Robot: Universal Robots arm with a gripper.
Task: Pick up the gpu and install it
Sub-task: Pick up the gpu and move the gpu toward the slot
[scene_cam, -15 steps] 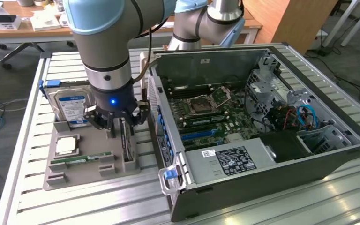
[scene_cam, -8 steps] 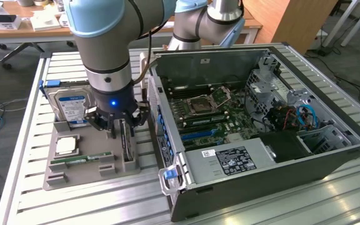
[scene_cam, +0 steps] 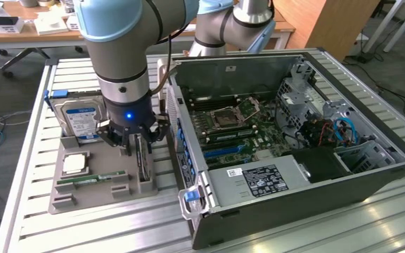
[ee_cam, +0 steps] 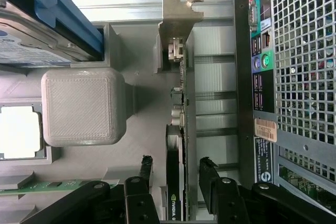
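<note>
Wide apart, my jaws straddle the gpu [ee_cam: 178,182], which stands on edge between them in the grey tray [ee_cam: 142,124]; the computer case [ee_cam: 304,77] sits just beside them.

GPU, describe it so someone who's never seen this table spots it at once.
Find the open computer case; a grey tray sits on the exterior view's left of it. The GPU stands on edge in the slot nearest the case, straddled by the open gripper. It is black; the memory stick is green, the hard drive silver.
</note>
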